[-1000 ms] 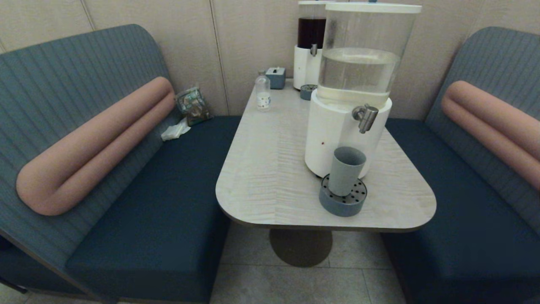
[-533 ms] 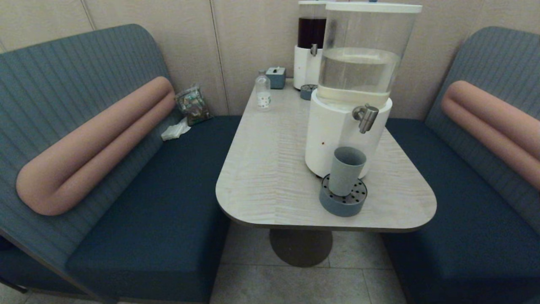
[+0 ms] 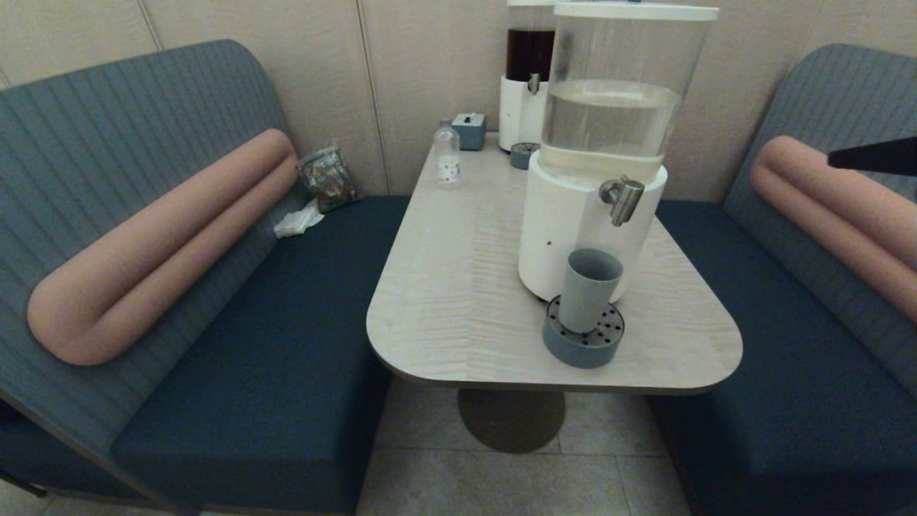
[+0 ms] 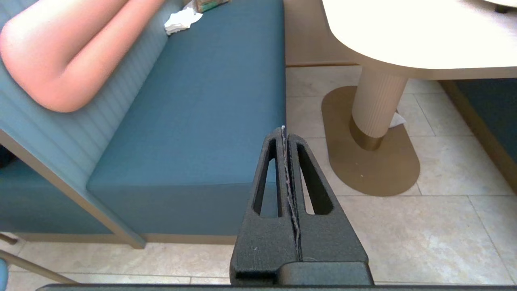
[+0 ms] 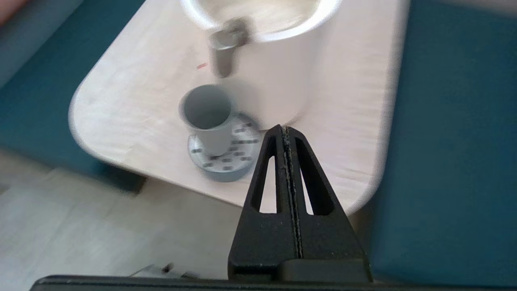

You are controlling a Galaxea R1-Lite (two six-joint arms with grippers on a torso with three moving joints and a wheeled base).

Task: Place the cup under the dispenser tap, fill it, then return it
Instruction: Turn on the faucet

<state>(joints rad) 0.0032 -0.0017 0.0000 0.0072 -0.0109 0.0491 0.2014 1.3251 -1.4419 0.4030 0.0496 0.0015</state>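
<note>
Booth table (image 3: 466,287) | right hand (image 5: 286,131) pressed closed, raised beyond cup (image 3: 589,287) | left hand (image 4: 283,131) closed, low

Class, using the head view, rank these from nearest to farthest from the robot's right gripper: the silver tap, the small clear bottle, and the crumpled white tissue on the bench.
The right gripper enters at the right edge.
1. Tap: on the water dispenser's front, nearest.
2. Bottle: at the table's far left.
3. Tissue: on the left bench, farthest.
</note>
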